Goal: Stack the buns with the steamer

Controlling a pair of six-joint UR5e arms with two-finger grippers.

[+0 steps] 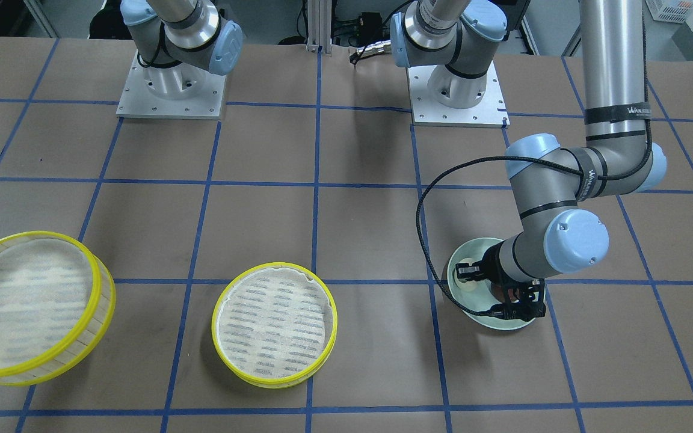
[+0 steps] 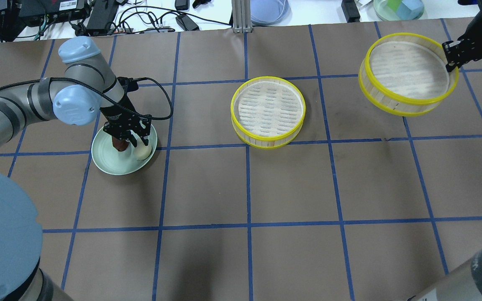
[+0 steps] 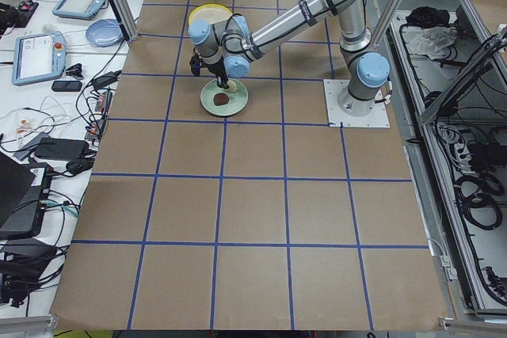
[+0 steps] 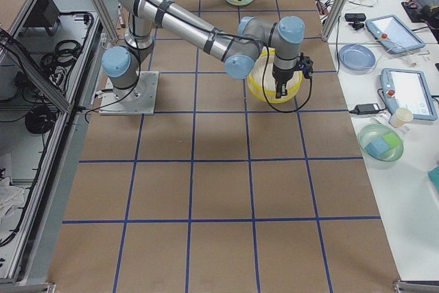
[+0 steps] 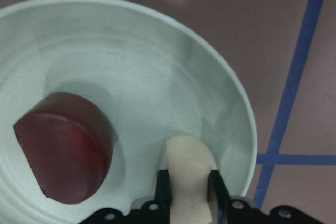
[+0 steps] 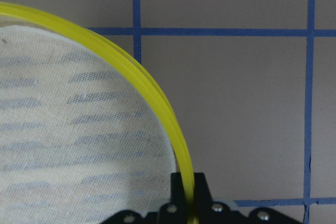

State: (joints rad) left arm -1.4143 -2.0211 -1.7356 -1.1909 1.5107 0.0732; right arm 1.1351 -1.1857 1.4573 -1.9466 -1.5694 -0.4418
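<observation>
**A:** Where are we with the steamer?

**B:** On the brown table taped in blue squares [image 2: 291, 184], far right side, we're holding the taller round yellow-rimmed steamer tray [image 2: 396, 108] tilted. The right gripper [image 6: 190, 190] is clenching its rim. We can't tell whether the low edge is touching down.

**A:** And the other tray?

**B:** The shorter round yellow-rimmed steamer tray [image 2: 268, 110] is lying flat mid-table.

**A:** Buns?

**B:** Both are sitting in the pale green round plate [image 2: 111, 161] on the left, well apart from the trays. We're closing on the cream-white rounded bun [image 5: 184, 153] with the left gripper [image 5: 189, 182], near the plate's rim. The glossy reddish-brown rounded bun [image 5: 63, 156] is lying beside it, not touching.
</observation>
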